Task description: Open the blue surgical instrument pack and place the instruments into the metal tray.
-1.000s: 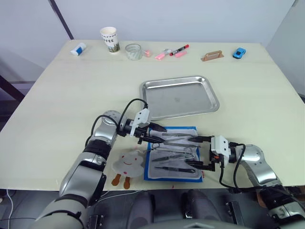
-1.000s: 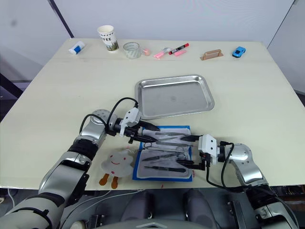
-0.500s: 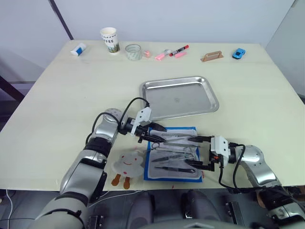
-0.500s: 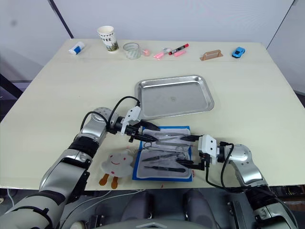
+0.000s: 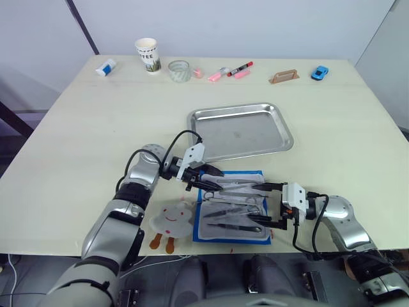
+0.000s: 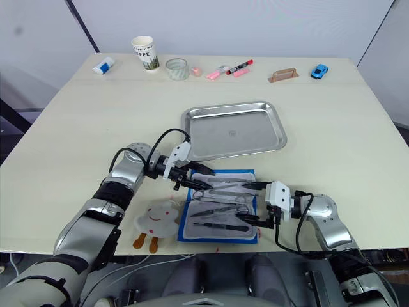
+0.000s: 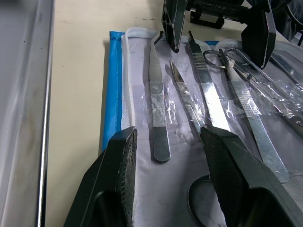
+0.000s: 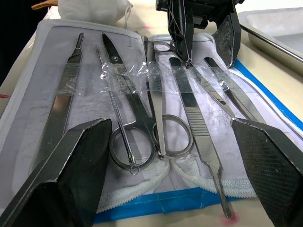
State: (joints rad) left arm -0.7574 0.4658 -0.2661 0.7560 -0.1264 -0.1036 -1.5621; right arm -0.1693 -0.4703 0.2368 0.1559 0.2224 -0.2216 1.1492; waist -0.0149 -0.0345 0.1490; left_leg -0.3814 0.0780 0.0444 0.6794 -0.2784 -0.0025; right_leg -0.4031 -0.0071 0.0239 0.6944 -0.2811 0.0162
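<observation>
The blue surgical instrument pack (image 5: 233, 206) is laid open beside the metal tray (image 5: 241, 130) — the instruments (image 8: 156, 113) remain taped inside; the left gripper (image 7: 165, 165) and right gripper (image 8: 170, 156) are spread, grasping nothing.
</observation>
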